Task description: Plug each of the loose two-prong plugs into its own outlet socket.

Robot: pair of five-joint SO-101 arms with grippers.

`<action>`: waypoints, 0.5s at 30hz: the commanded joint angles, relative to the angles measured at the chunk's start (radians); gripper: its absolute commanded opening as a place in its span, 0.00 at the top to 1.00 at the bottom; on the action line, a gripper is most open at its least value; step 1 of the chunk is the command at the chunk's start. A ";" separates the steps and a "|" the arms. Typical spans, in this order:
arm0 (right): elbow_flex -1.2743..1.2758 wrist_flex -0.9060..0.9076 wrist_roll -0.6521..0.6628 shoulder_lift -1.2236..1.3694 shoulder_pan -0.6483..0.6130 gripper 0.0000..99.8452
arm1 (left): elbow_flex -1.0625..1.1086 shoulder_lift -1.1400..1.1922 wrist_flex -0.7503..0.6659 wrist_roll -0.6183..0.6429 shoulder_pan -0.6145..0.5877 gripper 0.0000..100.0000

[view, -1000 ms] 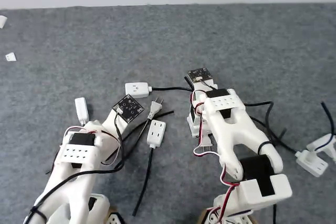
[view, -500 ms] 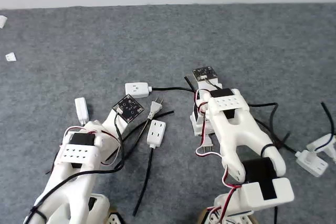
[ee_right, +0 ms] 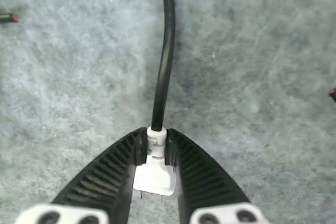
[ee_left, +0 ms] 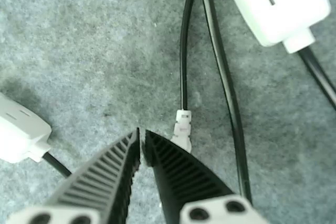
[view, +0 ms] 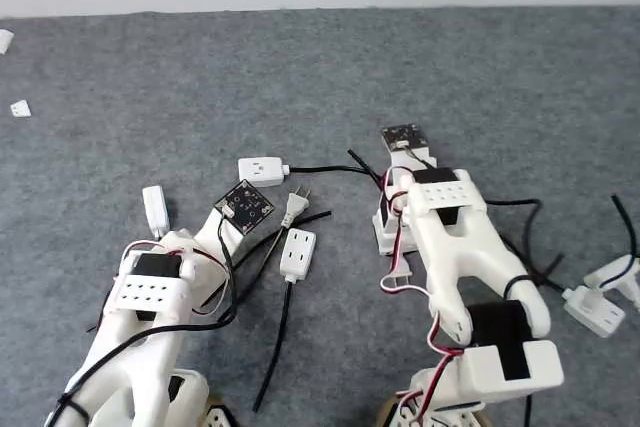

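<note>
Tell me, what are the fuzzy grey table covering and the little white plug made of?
The fuzzy grey table covering looks like felt or low carpet: matte, matted fibres. The small white two-prong plug seems moulded plastic: smooth, even, faintly shiny.

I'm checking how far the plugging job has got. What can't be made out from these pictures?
- Right wrist view: the plug is clamped in the right gripper. Its prongs are mostly covered by its own body.
- Left wrist view: the first outlet and the second outlet are each cut off by a picture edge.
- High view: the cord from the far outlet runs under the right arm, which hides its end.
</note>
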 commanded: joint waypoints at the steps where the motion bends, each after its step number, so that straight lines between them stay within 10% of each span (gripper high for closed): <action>1: -0.021 0.058 -0.012 -0.108 0.007 0.99 | -0.025 -0.015 -0.023 0.012 0.003 0.99; 15: -0.405 0.484 0.074 -0.544 -0.291 0.99 | -0.305 0.382 0.071 0.081 -0.006 0.99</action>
